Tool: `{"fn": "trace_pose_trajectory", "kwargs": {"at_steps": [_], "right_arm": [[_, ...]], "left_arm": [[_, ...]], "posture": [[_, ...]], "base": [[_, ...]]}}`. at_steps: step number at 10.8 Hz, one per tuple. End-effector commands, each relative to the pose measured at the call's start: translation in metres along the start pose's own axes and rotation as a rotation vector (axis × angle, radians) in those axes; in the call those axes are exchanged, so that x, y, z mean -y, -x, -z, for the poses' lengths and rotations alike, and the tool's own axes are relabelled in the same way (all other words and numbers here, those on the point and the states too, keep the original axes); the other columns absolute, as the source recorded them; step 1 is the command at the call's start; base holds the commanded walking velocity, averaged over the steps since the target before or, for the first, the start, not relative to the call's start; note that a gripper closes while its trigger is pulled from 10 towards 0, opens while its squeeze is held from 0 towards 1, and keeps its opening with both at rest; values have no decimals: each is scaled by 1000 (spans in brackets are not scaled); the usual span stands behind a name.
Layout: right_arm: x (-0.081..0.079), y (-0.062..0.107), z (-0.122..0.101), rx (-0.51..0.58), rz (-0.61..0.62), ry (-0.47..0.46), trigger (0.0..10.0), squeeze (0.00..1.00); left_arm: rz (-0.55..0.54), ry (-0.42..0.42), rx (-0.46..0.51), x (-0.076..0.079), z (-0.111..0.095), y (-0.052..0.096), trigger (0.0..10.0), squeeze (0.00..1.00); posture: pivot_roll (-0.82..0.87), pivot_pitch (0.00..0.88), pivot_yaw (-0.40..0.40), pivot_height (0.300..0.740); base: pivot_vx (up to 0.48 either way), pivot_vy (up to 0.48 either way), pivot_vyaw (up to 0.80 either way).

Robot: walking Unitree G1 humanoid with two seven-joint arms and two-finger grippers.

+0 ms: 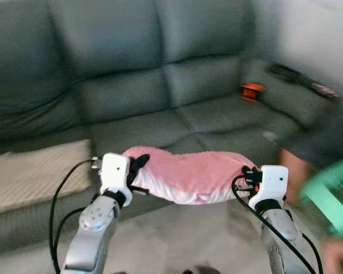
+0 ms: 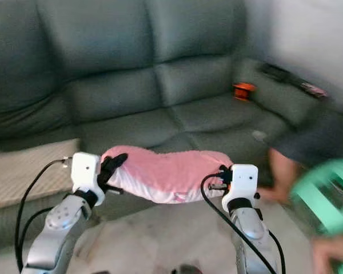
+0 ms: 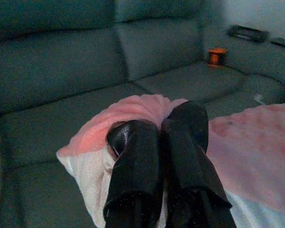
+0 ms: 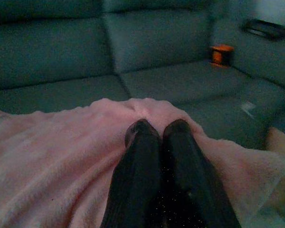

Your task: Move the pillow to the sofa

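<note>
A pink pillow (image 1: 188, 174) (white along its underside) against a dark grey-green sofa (image 1: 131, 85), with a small orange object (image 1: 252, 91) on its seat.

A small orange container (image 1: 252, 91) sits in the far seat corner beside the armrest, where a dark flat object (image 1: 286, 72) lies blurred. A beige textured mat (image 1: 34, 174) covers the near seat on the left. At right, a person's bare leg (image 1: 294, 171) shows beside a green plastic stool (image 1: 331, 197), above pale floor (image 1: 183, 240).
</note>
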State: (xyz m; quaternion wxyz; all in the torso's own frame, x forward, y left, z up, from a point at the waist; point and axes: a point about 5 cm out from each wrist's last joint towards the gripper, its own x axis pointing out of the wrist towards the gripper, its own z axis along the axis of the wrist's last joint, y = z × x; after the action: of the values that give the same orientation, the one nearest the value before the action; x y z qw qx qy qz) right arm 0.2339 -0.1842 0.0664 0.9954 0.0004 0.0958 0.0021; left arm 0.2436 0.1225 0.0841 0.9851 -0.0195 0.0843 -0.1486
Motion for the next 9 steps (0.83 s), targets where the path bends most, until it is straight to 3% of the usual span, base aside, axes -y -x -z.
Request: {"fn": "trace_pose_trajectory", "kwargs": {"at_steps": [1,4,7,9], "right_arm": [[-4,-3,-9,39,-21,6,10000,0],[-4,-3,-9,38,-22,6,10000,0],[-4,0,-5,28,-11,-11,10000,0],[-6,-1,-5,25,-19,-17,10000,0]], "left_arm": [[-2,-18,10,-1,-3,0,10000,0],[-16,-14,21,-2,-4,1,10000,0],[-4,0,7,2,-1,3,10000,0],[-9,-11,-1,2,1,2,10000,0]], "posture": [[-26,0,-19,740],[-25,0,-21,740],[-27,0,-21,740],[-27,0,-23,740]], "base": [[0,0,800],[0,0,800],[0,0,0],[0,480,0]]}}
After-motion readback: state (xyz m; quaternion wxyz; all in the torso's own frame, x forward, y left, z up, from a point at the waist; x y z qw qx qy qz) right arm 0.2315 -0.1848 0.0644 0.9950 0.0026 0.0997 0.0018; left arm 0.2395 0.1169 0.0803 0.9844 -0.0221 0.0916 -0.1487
